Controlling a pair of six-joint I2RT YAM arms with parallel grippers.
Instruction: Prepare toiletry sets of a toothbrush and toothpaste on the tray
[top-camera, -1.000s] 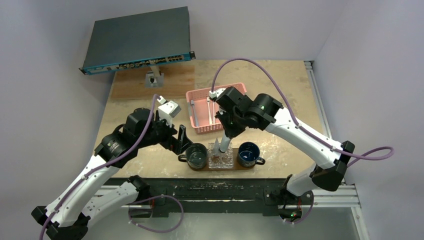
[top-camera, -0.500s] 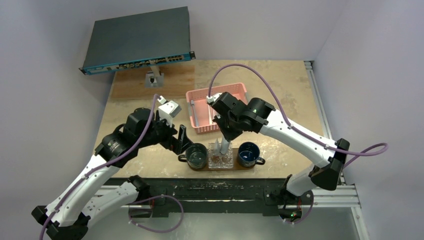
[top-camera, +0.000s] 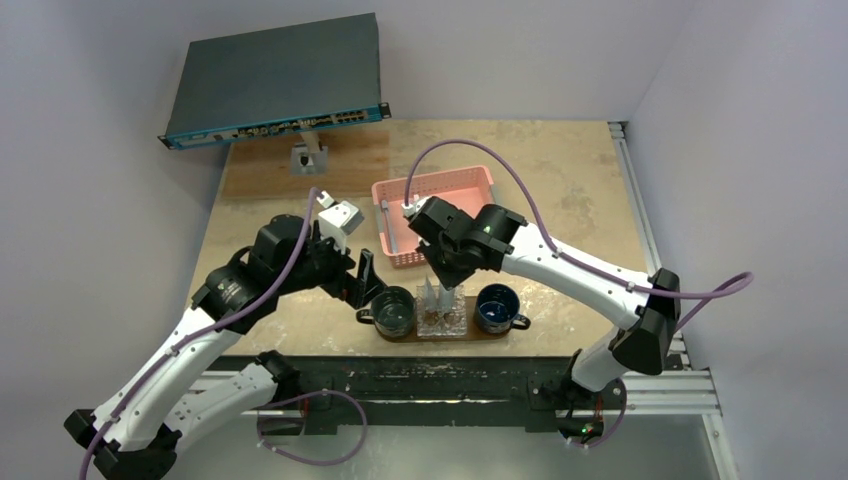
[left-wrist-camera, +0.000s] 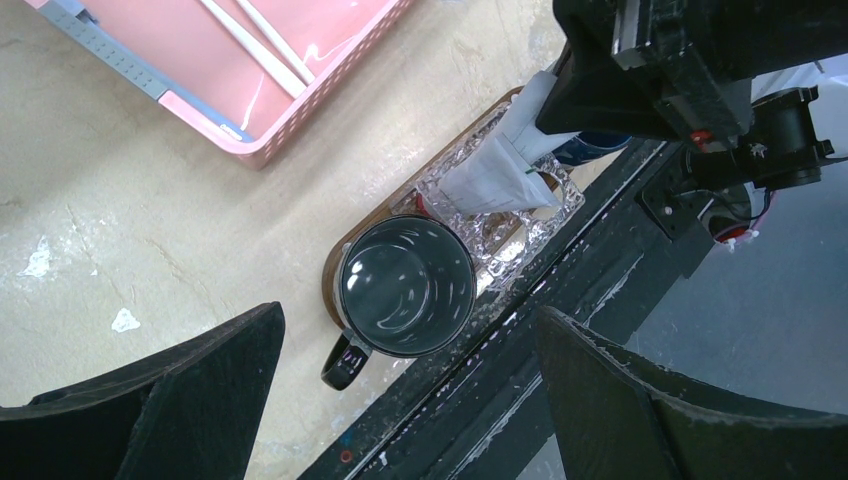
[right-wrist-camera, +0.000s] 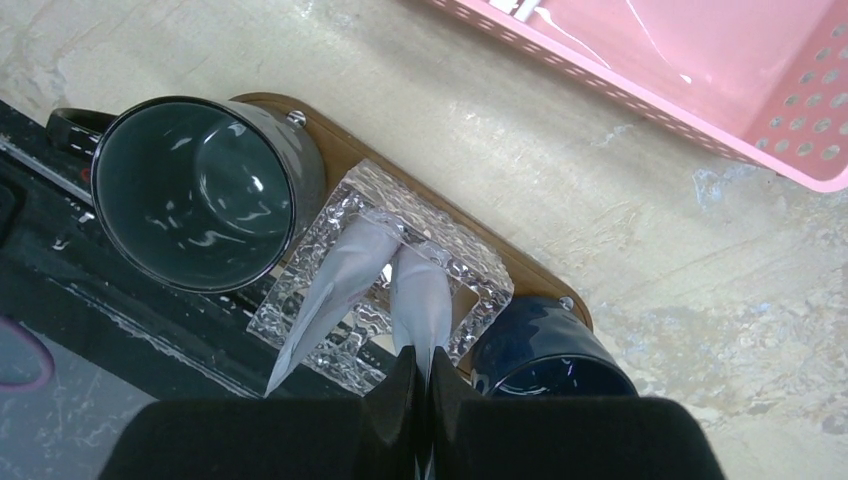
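Beige counter (top-camera: 560, 170): my right jaws, pinching a small silver-grey squeeze tube (right-wrist-camera: 420, 300), have eased down, seating it in the clear textured glass holder (right-wrist-camera: 480, 272) on the dark brown wooden tray (right-wrist-camera: 342, 150); release looks next. Left jaws hang spread.

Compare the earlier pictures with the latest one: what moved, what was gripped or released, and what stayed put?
The right arm moved, lowering the right gripper toward the glass holder on the tray. It stays shut on one tube standing in the holder beside a second tube; nothing was let go. The open left gripper, both mugs and the basket stayed put.
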